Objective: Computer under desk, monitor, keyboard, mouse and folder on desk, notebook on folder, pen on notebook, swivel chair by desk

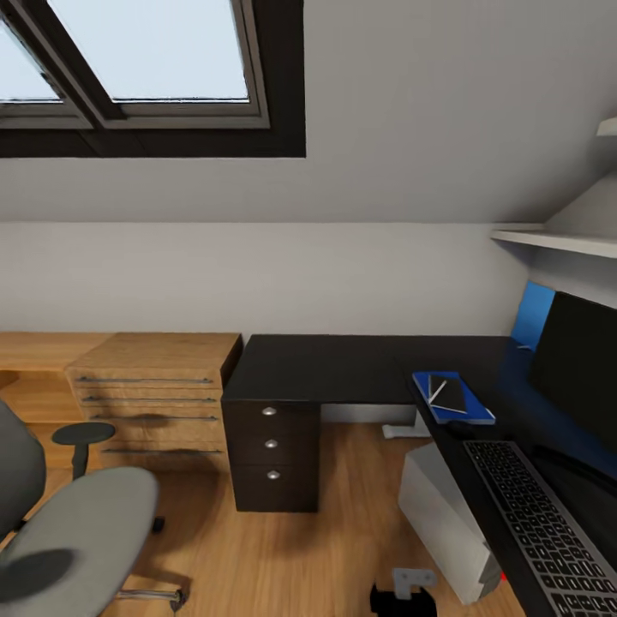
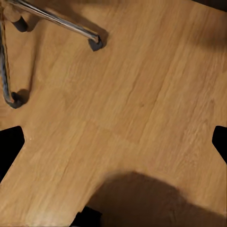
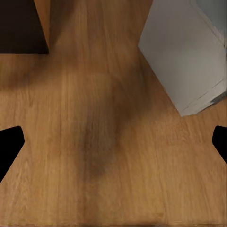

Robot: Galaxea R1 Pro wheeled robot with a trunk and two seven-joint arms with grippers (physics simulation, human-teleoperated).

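The black monitor (image 1: 576,368) stands on the dark desk (image 1: 343,364) at the right. In front of it lies the keyboard (image 1: 540,523). Beyond the keyboard rests the blue folder (image 1: 480,411), with the black notebook (image 1: 449,392) and a thin pen (image 1: 437,392) on top. A small dark shape between folder and keyboard may be the mouse (image 1: 461,425). The pale computer tower (image 1: 441,514) (image 3: 189,52) sits on the floor under the desk. At the left is the grey swivel chair (image 1: 73,536). My left gripper (image 2: 113,144) and right gripper (image 3: 113,144) hang open over the floor.
A wooden dresser (image 1: 154,390) stands against the wall left of the desk's drawer unit (image 1: 271,446) (image 3: 19,26). The chair's chrome legs and casters (image 2: 94,43) lie near my left gripper. Part of my right arm (image 1: 404,590) shows low over the wood floor (image 1: 326,557).
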